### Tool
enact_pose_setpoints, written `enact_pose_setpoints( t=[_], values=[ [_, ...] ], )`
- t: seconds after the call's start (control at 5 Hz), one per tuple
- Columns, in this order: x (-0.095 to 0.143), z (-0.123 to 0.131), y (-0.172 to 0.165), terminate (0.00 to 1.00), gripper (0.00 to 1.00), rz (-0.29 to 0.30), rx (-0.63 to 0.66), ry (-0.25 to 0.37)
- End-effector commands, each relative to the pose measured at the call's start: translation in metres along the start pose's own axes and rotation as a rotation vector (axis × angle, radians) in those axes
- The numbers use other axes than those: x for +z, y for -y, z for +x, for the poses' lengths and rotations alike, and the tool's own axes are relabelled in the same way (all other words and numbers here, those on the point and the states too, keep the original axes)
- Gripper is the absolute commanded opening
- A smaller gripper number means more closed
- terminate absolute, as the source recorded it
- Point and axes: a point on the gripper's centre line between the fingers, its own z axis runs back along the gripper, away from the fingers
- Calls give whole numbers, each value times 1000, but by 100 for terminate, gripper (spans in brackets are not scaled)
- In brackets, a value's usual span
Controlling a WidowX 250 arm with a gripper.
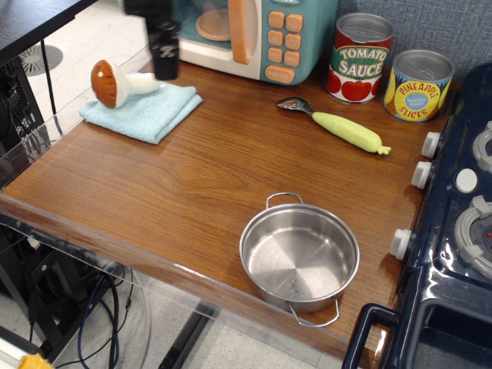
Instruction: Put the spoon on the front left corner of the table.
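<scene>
Observation.image shows the spoon (pixel 332 123) lying flat at the back of the table (pixel 154 200), free to grab. Pincer (pixel 164 50) is blurred, far off; can't tell its grip.

Gripper (pixel 164 52) at 11 o'clock: motion-blurred, dark, cut off by the top edge; finger state unreadable. It hides part of the toy microwave's (pixel 265 38) front. Microwave also cropped at the top edge.

Toy stove (pixel 453 231) at 3 to 5 o'clock: cut off by the right and bottom edges; burners only partly seen.

Surface (pixel 177 184): its near right corner lies behind the stove's handle.

Pineapple can (pixel 417 86) at 1 o'clock: small print on its label too fine to read.

Cables (pixel 100 307) under the surface at 7 o'clock: seen through clear acrylic, tangled, indistinct.
</scene>
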Motion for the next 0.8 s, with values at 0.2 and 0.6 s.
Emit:
enact_pose_setpoints(
  t=[0.2,0.6],
  values=[
    [38,-59,-45,0,100,-141,-517,-130],
    [22,-109,-61,0,100,-174,-779,-154]
  ],
)
